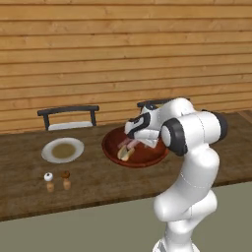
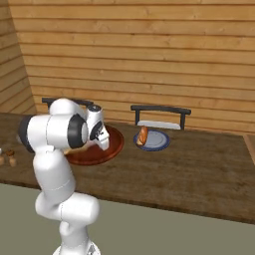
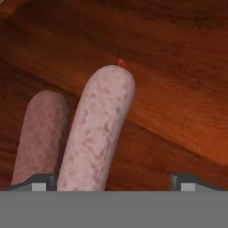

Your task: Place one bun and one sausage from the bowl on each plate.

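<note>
Bowl point(image 1: 110, 147) sits on the wooden table point(image 1: 98, 182), near its middle, in front of the wall. In the left base view a bun point(image 1: 125, 153) and a pinkish sausage point(image 1: 124, 143) lie in the bowl's near-left part; the hand partly covers them.

Hand view: two pale pink sausages lie side by side on the bowl floor point(image 3: 178, 89). The larger one point(image 3: 99, 129) runs up from between the fingertips, nearer the left tip. The second point(image 3: 40, 133) lies just left of it, outside the left tip.

Gripper point(image 3: 111, 181) is low over the bowl, jaws spread wide, nothing clasped. Both fingertips point(image 3: 40, 182) show at the bottom of the hand view, well apart. Cannot tell whether the left tip touches the larger sausage.

Pale plate point(image 1: 62, 150) lies left of the bowl, apart from it, with a bare tan centre.

Bluish plate point(image 2: 158, 142) lies right of the bowl, close to it. One item, orange-brown with a pale underside point(image 2: 143, 135), rests on its left edge; bun or sausage, cannot tell.

Two small shakers point(image 1: 57, 181) stand in front of the pale plate. Two dark chairs point(image 1: 69, 117) stand behind the table against the plank wall point(image 1: 123, 49).
</note>
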{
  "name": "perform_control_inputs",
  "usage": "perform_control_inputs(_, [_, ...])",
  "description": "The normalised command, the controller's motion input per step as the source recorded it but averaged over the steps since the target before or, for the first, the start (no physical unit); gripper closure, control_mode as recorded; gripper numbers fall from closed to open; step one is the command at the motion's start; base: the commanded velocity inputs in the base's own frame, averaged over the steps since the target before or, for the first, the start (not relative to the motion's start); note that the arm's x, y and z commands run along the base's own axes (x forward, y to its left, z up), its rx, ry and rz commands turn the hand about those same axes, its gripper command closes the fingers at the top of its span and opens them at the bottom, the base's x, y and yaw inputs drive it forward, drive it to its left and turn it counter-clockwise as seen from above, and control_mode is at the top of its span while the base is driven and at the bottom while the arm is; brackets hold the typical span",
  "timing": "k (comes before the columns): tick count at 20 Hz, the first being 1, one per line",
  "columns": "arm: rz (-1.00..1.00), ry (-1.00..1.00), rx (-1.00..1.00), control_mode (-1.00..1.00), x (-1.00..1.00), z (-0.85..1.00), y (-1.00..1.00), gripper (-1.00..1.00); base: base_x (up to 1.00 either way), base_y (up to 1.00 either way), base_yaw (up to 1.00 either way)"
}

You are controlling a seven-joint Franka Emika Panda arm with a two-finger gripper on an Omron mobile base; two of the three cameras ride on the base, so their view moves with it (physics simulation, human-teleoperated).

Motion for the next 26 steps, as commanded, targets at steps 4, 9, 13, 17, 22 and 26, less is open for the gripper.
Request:
perform_control_inputs(4, [-0.03,0.02,0.02,-1.00,-0.99,-0.29,-0.57,-1.00,0.00,0.00,0.00])
perform_control_inputs(9, [-0.02,0.01,0.00,-1.00,-0.09,0.23,-0.03,-1.00,0.00,0.00,0.00])
perform_control_inputs(13, [-0.05,0.00,0.00,-1.00,0.04,0.74,0.03,-1.00,0.00,0.00,0.00])
perform_control_inputs(17, [-0.03,0.00,0.00,-1.00,0.59,0.11,0.09,-1.00,0.00,0.00,0.00])
perform_control_inputs(22, [0.00,0.05,0.00,-1.00,0.47,-0.59,-0.01,-1.00,0.00,0.00,0.00])
perform_control_inputs(26, [0.00,0.03,0.00,-1.00,0.08,-0.75,0.00,-1.00,0.00,0.00,0.00])
